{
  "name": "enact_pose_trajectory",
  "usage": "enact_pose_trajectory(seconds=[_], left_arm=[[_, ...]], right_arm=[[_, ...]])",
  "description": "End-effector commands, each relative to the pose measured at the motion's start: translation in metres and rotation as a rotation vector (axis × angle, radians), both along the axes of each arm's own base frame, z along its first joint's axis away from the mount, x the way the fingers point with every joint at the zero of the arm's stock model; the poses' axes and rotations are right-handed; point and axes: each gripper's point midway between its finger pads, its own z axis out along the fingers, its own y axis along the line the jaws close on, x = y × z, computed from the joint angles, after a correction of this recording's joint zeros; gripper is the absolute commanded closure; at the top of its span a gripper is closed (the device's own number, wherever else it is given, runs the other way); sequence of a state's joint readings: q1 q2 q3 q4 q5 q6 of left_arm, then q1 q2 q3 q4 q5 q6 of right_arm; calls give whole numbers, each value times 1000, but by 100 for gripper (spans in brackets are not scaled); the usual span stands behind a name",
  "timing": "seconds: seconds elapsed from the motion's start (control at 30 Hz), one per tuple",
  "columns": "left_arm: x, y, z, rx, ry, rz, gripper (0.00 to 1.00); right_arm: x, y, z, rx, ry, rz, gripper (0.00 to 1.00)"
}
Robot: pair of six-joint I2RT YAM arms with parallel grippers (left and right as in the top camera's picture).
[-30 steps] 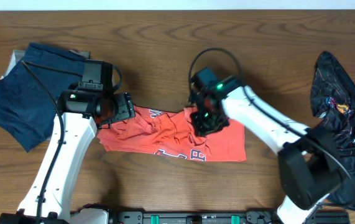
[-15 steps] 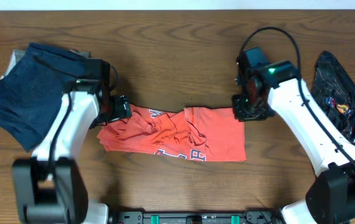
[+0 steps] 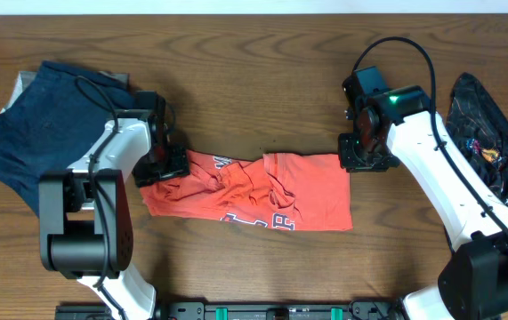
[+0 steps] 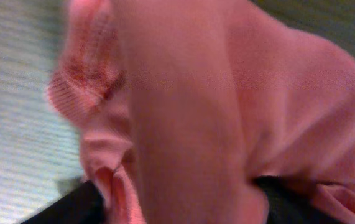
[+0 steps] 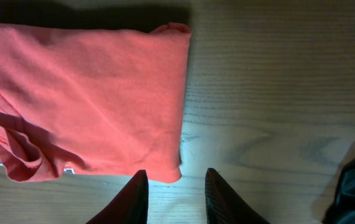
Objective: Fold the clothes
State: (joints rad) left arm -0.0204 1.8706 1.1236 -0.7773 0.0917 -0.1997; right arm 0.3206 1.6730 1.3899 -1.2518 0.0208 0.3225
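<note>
Fabric of the coral-red T-shirt point(image 3: 254, 191) hides the left gripper point(image 3: 166, 165), so I cannot tell its grip; the right gripper point(image 5: 174, 193) hovers partly open beside the shirt's corner.

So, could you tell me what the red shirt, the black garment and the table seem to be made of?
Shirt: soft matte knit, probably cotton jersey; a ribbed edge and limp wrinkles show. Black garment: likely a synthetic, since its printed surface looks glossy. Table: wood or wood-look laminate, with visible grain and a slight sheen.

Partly open tool point(image 5: 175, 173) hovers beside T-shirt point(image 5: 84, 99) corner (coral-red).
</note>
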Motion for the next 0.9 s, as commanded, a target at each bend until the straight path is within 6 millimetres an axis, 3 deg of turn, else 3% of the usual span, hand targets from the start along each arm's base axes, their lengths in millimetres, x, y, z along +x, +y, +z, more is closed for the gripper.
enact_pose_trajectory(seconds=[0.0, 0.07, 0.13, 0.2, 0.37, 0.5, 0.57, 0.67, 0.73, 0.8, 0.87], left_arm=[[-17, 2, -19, 6, 83, -14, 36], [-18, 2, -19, 7, 87, -13, 36], [-17, 3, -18, 12, 84, -15, 25], [-14, 6, -15, 29, 74, -16, 22], [-3, 2, 5, 8, 10, -16, 21], [-7, 0, 12, -5, 13, -15, 21], [-10, 0, 12, -1, 28, -15, 22], [-15, 1, 11, -1, 43, -14, 21], [-18, 1, 9, -1, 51, -14, 21], [-21, 1, 7, -1, 59, -14, 21], [-23, 1, 6, -1, 65, -14, 21]], right_arm=[[2, -4, 0, -16, -5, -20, 72], [2, -6, 0, -16, -4, -25, 71], [2, -7, 0, -17, -3, -28, 71], [2, -8, 0, -18, -1, -31, 71], [2, -12, 0, -29, 0, -38, 71], [2, -13, 0, -24, 1, -45, 71], [0, -2, 0, 37, 15, 4, 71], [-8, 30, 1, 202, 48, 185, 71], [-9, 32, -5, 197, 59, 191, 80], [-9, 34, -16, 197, 62, 198, 82], [-9, 34, -33, 190, 64, 200, 69]])
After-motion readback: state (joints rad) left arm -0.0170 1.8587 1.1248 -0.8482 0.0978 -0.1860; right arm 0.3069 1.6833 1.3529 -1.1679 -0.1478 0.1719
